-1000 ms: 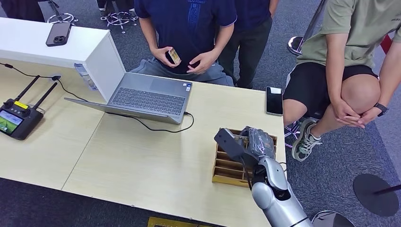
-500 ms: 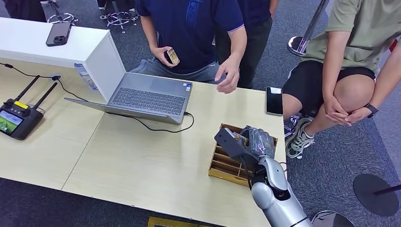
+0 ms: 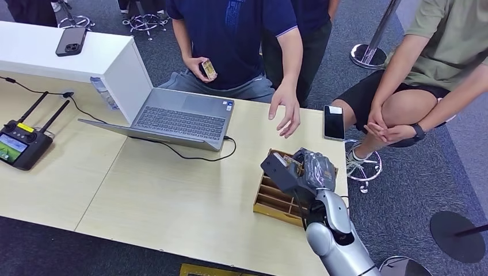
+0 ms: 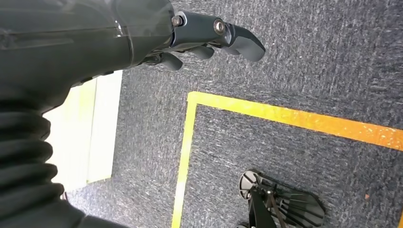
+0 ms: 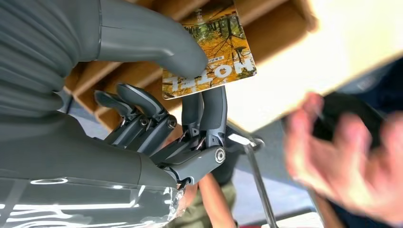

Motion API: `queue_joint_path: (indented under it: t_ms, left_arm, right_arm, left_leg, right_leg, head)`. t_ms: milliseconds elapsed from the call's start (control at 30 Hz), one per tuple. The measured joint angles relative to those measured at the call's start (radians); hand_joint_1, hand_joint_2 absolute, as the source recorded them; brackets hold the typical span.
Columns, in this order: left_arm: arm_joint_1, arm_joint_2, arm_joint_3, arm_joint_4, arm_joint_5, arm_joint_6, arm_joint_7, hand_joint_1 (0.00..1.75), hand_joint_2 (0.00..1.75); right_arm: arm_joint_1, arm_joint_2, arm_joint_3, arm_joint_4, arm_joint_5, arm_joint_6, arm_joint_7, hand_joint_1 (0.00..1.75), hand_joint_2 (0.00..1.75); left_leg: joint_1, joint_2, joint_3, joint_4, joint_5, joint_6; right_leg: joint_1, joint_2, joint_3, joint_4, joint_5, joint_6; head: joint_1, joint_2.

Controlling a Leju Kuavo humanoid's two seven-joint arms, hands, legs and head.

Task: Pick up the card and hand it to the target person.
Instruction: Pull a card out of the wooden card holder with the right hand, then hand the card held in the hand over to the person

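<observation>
The pale wooden table [image 3: 172, 195] spans most of my head view. On it, largest first: an open laptop [image 3: 178, 118] at about 10 o'clock from my right hand, a remote controller [image 3: 22, 144] far out at 9 o'clock near the table's edge, a wooden slotted tray [image 3: 270, 198] just under my right hand, and a dark phone [image 3: 334, 122] at roughly 1 o'clock near the far table edge.

A person in a dark blue shirt [image 3: 236, 29] sits across the table at 11 to 12 o'clock. Their open hand [image 3: 286, 109] hangs over the table at 12 o'clock from my right hand, palm down, apart from me. Their other hand holds a small card-like object [image 3: 208, 69] near their body.

My right arm [image 3: 334, 236] rises from the lower edge of the head view, forearm angled toward 11 o'clock, placing my right hand [image 3: 302, 172] above the tray's far end. In the right wrist view, my thumb [image 5: 157, 45] presses the card [image 5: 211, 47] against my two extended fingers [image 5: 211, 111]; the remaining fingers curl inward. The card, printed with autumn trees, is pinched clear above the tray slots.

My left hand [image 4: 142, 35] hangs over grey carpet [image 4: 309, 66] with yellow floor tape [image 4: 285, 116], fingers loosely curled, holding nothing.
</observation>
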Motion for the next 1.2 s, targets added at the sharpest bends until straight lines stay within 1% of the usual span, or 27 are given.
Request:
queue_joint_path:
  t_ms: [233, 400, 1200]
  left_arm:
    - [0.001, 0.0, 0.0, 0.0, 0.012, 0.005, 0.009, 0.0, 1.75]
    - [0.0, 0.0, 0.0, 0.0, 0.011, 0.003, 0.005, 0.0, 1.75]
    - [0.0, 0.0, 0.0, 0.0, 0.011, 0.001, 0.01, 0.0, 1.75]
  right_arm:
    - [-0.001, 0.0, -0.004, -0.155, 0.011, -0.002, 0.005, 1.75, 1.75]
    - [-0.007, 0.0, -0.006, -0.212, 0.002, -0.003, 0.008, 1.75, 1.75]
    - [-0.011, 0.0, -0.006, -0.241, -0.024, -0.018, -0.004, 1.75, 1.75]
  left_leg:
    - [0.0, 0.0, 0.0, 0.0, 0.0, 0.0]
    - [0.0, 0.0, 0.0, 0.0, 0.0, 0.0]
    - [0.0, 0.0, 0.0, 0.0, 0.0, 0.0]
  right_leg:
    - [0.0, 0.0, 0.0, 0.0, 0.0, 0.0]
    - [0.0, 0.0, 0.0, 0.0, 0.0, 0.0]
    - [0.0, 0.0, 0.0, 0.0, 0.0, 0.0]
  head:
    - [0.0, 0.0]
    - [0.0, 0.0]
    - [0.0, 0.0]
